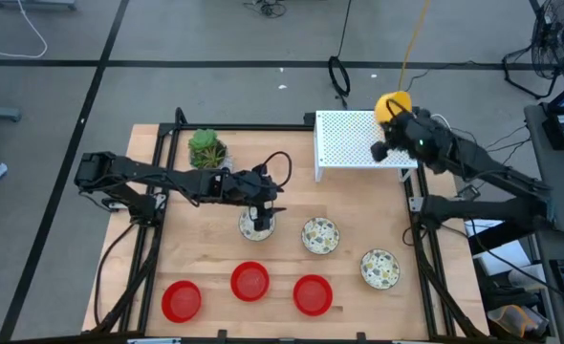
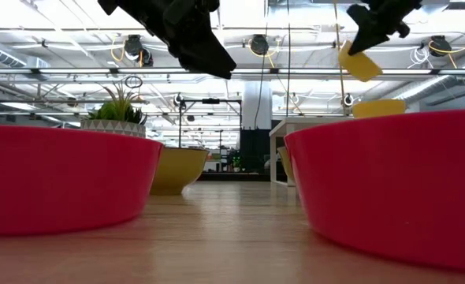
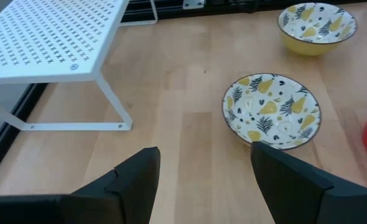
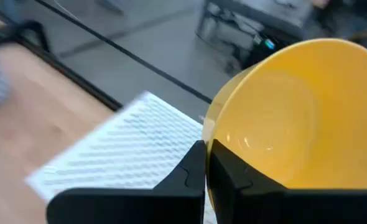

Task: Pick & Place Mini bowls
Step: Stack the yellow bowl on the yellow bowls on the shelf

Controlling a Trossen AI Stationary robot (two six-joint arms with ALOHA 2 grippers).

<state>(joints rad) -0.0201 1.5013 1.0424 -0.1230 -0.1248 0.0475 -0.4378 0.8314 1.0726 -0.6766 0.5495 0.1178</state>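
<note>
High view, right arm: the right end effector point(image 1: 394, 122) holds a plain yellow mini bowl point(image 1: 393, 102) above the far right corner of the white perforated metal shelf point(image 1: 356, 140)
High view, left arm: the left end effector point(image 1: 259, 218) hangs over a speckled floral whitish mini bowl point(image 1: 257, 227) at mid table
High view, table: on the pale wooden table point(image 1: 206, 258) two more floral bowls point(image 1: 320, 235) lie to the right, three plain red mini bowls point(image 1: 250, 281) line the near edge, and a white pot with a green plant point(image 1: 206, 148) stands at the far left
Low view: red bowls fill the foreground; the yellow bowl hangs tilted, high at right
Left wrist view: left fingers point(image 3: 127, 180) spread apart, nothing between them
Right wrist view: right fingers point(image 4: 196, 168) pinched together on the yellow bowl's rim
</note>
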